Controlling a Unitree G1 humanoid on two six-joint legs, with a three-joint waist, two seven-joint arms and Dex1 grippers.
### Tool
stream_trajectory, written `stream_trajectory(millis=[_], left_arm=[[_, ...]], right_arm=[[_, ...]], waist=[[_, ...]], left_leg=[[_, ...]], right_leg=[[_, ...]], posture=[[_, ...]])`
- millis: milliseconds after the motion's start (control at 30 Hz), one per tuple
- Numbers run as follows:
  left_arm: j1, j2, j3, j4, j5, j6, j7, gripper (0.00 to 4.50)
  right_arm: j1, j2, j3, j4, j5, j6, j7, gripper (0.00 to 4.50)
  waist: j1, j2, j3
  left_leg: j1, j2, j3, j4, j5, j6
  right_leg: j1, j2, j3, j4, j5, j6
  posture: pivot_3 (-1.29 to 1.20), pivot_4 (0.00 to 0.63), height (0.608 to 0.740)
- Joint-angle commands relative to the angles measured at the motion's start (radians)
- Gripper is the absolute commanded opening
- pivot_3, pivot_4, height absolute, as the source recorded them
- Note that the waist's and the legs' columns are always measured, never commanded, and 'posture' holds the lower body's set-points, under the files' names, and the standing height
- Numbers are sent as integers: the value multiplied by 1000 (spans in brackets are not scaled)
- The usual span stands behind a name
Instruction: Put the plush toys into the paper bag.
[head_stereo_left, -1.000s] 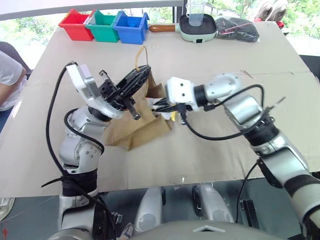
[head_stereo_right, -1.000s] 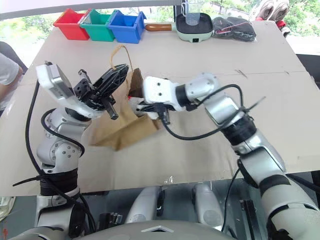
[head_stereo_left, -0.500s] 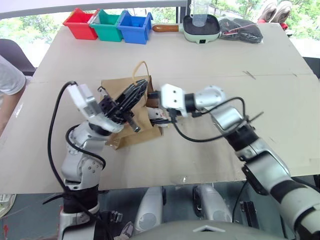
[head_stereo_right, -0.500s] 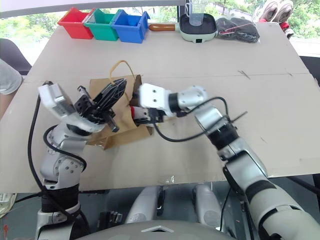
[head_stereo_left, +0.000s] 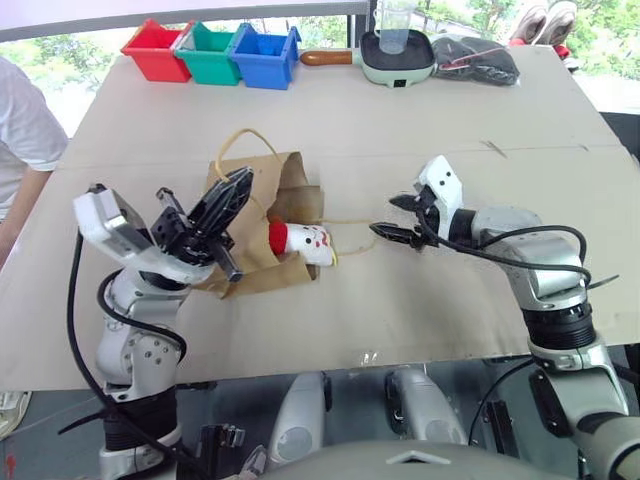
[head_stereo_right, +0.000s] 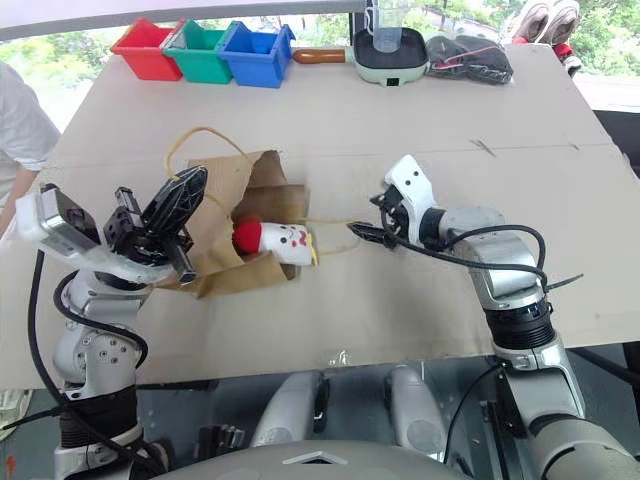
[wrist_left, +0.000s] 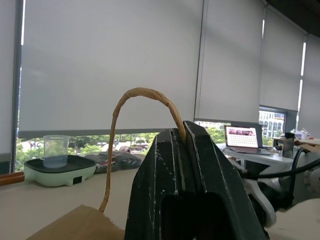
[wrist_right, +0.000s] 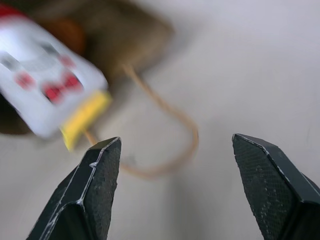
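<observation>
**Brown paper bag lying open, white toy at its mouth**

Kraft-brown, the paper bag (head_stereo_left: 262, 215) is lying crumpled on the desk (head_stereo_left: 400, 130), and everything else is placed around it. The white plush toy (head_stereo_left: 303, 243) is lying on its side right at the bag's mouth, red cap toward the bag, yellow tip pointing away from it. Something brown is showing inside the bag behind the toy in the right wrist view, but it is too blurred to tell whether it is the brown toy.

The left tool (head_stereo_left: 228, 200) is sitting over the bag's left part, clenched on one cord handle (wrist_left: 142, 95), which is arching up above the bag. The other handle (head_stereo_left: 352, 222) is lying flat on the desk, trailing out from the bag's mouth past the white toy.

The right tool (head_stereo_left: 400, 220) is hanging released and empty, fingers (wrist_right: 95, 175) spread wide, on the far side of that loose handle from the bag.

Beyond the bag, at the desk's far edge, red, green and blue bins (head_stereo_left: 210, 50) are standing in a row.
</observation>
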Motion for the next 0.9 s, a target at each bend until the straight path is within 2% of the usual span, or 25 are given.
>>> stream_trajectory(millis=[33, 167, 467, 533, 600, 733, 900], left_arm=[[4, 14, 35, -45, -32, -4, 4, 0], [6, 12, 53, -55, -39, -7, 27, 0], [52, -1, 71, -119, -50, -11, 85, 0], [58, -8, 67, -133, -44, -17, 102, 0], [64, -13, 67, -145, -39, -21, 116, 0], [79, -15, 67, -158, -39, -25, 125, 0], [81, -16, 55, -162, -41, -26, 131, 0]], right_arm=[[-12, 45, -48, 30, 73, 83, -25, 3375], [-43, 122, -107, 77, 176, 190, -28, 3375], [-69, 207, -89, 213, 259, 210, -23, 3375], [-75, 203, -88, 233, 260, 199, -25, 3375], [-69, 187, -80, 218, 267, 204, -22, 2875], [-24, 145, -84, 125, 302, 267, -34, 2875], [-34, 189, -119, 195, 311, 246, -88, 2875]], waist=[[0, 0, 0], [-2, 0, 0], [-2, 0, 0], [-2, 0, 0], [-2, 0, 0], [1, 0, 0], [-2, -1, -1]], left_leg=[[0, 0, 0, 0, 0, 0], [-1, 0, 0, 0, 0, 0], [-1, 0, 0, 0, 0, 0], [-1, 0, 0, 0, 0, 0], [-1, 1, 0, 0, 0, 0], [-1, 0, 0, 0, 0, 0], [-1, 0, 0, 0, 0, 0]], right_leg=[[0, 0, 0, 0, 0, 0], [0, 0, 0, 0, 0, 0], [0, 0, 0, -2, 0, 0], [0, 0, 0, -1, 0, 0], [0, 1, 0, -1, 0, 0], [0, 0, 0, -2, 0, 0], [0, 1, 0, -2, 0, 0]], posture=[[0, 150, 740], [0, 150, 740], [0, 150, 740], [0, 150, 740], [0, 150, 740], [0, 150, 740], [0, 150, 740]])
